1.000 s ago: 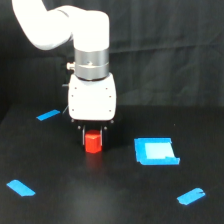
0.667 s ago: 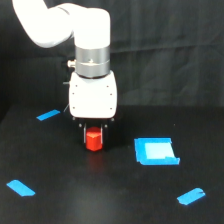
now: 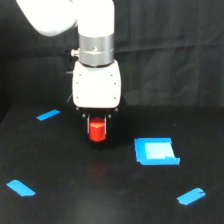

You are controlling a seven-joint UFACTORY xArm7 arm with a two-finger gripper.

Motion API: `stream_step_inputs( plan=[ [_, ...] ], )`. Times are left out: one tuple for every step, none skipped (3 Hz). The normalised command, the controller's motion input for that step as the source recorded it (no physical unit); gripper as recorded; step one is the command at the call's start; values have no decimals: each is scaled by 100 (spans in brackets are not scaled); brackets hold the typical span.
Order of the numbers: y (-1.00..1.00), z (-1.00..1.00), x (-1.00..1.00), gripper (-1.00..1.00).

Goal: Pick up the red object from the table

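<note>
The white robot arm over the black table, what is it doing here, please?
The arm's hand is closed around the red object, a small block between its dark fingers. The fingers grip it and are lifting it off the table. A blue square patch lies apart on the exterior view's right, with blue tape strips scattered around.

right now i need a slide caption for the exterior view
xArm6 gripper lifting the red object off the black table, blue square patch to the view's right.
</note>
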Motion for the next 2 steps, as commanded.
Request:
stream_step_inputs(
  plan=[
    [-1,99,0,-99],
    [9,98,-10,-94]
  ],
)
